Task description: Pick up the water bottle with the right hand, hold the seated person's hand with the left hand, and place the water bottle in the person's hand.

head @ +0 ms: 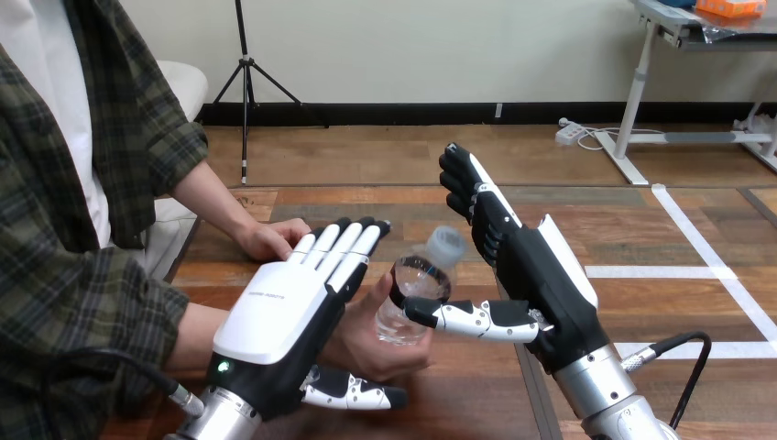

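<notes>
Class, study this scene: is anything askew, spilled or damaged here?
The bottle leans in the person's hand, its cap tilted toward the right hand. No spill or damage shows.
</notes>
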`<state>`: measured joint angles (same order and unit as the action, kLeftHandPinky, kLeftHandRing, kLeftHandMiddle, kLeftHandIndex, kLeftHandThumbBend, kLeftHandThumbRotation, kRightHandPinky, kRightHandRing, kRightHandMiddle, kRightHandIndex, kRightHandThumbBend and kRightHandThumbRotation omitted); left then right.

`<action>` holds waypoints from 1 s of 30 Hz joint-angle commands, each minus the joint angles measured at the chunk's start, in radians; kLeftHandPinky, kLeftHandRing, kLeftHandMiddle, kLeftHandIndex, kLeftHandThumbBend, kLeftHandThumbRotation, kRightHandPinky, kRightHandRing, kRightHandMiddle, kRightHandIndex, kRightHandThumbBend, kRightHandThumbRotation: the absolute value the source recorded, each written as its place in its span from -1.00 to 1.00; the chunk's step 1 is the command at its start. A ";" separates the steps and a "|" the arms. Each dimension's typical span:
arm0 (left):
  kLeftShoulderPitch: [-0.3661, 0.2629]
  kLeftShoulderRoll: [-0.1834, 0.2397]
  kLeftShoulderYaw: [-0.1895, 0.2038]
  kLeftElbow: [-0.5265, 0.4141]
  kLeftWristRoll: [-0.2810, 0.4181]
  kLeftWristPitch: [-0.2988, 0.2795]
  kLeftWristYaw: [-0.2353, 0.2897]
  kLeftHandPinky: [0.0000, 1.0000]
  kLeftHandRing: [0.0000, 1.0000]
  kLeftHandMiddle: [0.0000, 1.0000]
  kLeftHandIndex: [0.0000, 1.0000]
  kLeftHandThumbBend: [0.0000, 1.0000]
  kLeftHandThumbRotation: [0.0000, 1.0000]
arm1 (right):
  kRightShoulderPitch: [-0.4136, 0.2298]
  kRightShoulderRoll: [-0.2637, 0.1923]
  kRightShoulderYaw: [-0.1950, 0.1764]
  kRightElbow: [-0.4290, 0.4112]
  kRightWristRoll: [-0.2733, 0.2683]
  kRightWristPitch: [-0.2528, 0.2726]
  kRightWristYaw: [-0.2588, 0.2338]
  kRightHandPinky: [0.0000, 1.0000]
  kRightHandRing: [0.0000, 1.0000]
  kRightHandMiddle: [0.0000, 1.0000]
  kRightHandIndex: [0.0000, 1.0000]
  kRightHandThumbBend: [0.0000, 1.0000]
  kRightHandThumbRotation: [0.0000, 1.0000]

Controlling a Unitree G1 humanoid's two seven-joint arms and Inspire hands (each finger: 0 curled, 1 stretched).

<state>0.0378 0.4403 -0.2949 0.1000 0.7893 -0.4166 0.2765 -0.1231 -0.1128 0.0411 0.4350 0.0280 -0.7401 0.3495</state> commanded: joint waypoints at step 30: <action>-0.084 0.019 0.019 0.068 -0.029 -0.136 0.074 0.99 1.00 1.00 1.00 1.00 -0.21 | -0.044 0.026 -0.010 -0.031 0.031 -0.016 -0.043 1.00 1.00 1.00 1.00 0.46 -0.71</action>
<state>0.0307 0.4562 -0.2947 0.1521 0.7861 -0.5175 0.3264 -0.1230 -0.1020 0.0405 0.4350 0.0374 -0.7385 0.3238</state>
